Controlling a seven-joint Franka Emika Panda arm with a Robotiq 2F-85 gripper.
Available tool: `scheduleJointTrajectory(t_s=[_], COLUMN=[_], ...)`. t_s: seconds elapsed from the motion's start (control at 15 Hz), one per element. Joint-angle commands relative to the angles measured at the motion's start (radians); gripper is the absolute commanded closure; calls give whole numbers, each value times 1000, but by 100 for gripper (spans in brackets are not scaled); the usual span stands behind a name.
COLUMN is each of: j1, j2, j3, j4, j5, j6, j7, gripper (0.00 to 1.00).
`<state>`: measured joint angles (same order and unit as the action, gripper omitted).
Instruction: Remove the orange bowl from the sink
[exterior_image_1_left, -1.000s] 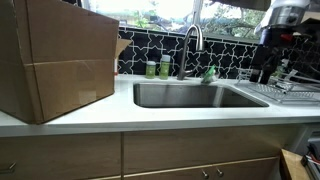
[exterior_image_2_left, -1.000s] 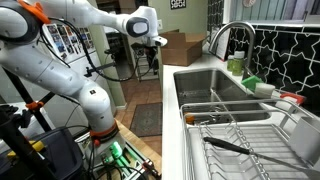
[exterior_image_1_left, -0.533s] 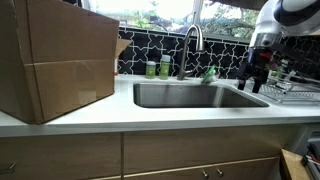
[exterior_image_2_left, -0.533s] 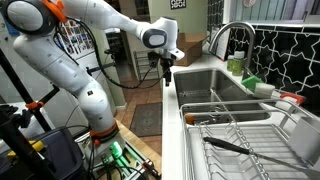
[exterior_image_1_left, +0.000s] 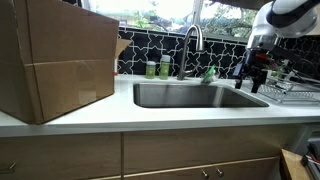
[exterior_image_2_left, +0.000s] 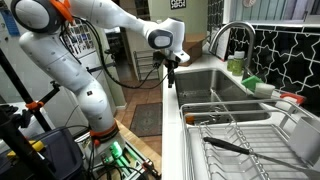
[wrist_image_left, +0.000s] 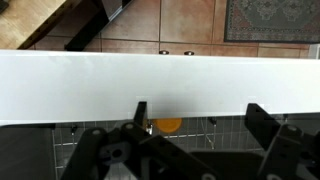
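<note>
In the wrist view the orange bowl (wrist_image_left: 168, 125) shows as a small round shape on the sink (wrist_image_left: 225, 135) floor, just past the white countertop (wrist_image_left: 160, 85) edge. It lies close beside the left finger of my gripper (wrist_image_left: 200, 118), which stands open with nothing between its fingers. In both exterior views the gripper (exterior_image_1_left: 252, 76) (exterior_image_2_left: 170, 67) hangs above the front rim of the sink (exterior_image_1_left: 190, 104) (exterior_image_2_left: 200, 82). The basin walls hide the bowl in the first.
A large cardboard box (exterior_image_1_left: 55, 60) stands on the counter at one end. Green bottles (exterior_image_1_left: 158, 68) and a green sponge (exterior_image_1_left: 210, 73) sit by the gooseneck faucet (exterior_image_1_left: 192, 40). A wire dish rack (exterior_image_2_left: 240, 140) lies beside the sink.
The arm has swung from farther off and higher to over the sink's front rim. The gripper stays open.
</note>
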<state>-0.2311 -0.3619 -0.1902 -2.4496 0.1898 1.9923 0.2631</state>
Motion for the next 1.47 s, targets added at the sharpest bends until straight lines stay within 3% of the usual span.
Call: scheduleJointTrajectory(t_s=[0.0, 0.2, 0.53, 1.4], j1=[-29, -42, -53, -46], j2=[226, 383, 612, 962], j3=[-70, -107, -94, -33], j4=[137, 238, 403, 653], j5=[77, 158, 237, 196], j6=[-32, -21, -46, -127], j7=[1, -1, 16, 103], gripper=[0, 0, 0, 0])
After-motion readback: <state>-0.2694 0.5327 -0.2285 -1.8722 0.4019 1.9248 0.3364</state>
